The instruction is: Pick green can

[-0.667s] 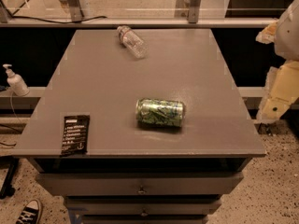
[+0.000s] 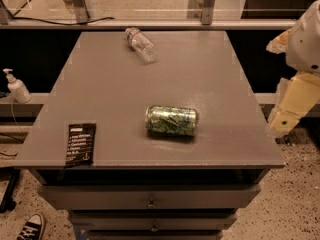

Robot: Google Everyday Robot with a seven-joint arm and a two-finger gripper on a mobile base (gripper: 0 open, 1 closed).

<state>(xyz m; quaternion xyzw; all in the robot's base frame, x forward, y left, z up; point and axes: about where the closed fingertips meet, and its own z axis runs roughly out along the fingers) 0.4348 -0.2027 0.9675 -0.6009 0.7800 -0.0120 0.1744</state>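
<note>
The green can [image 2: 171, 120] lies on its side on the grey table top [image 2: 150, 79], near the middle front, with a mottled green leafy print and silver ends. My gripper [image 2: 283, 122] hangs at the right edge of the view, just off the table's right side and to the right of the can, well apart from it. It holds nothing that I can see.
A clear plastic bottle [image 2: 141, 44] lies at the back of the table. A black packet [image 2: 80, 144] lies at the front left corner. A soap dispenser [image 2: 16, 86] stands on a ledge to the left. Drawers [image 2: 150, 196] sit under the top.
</note>
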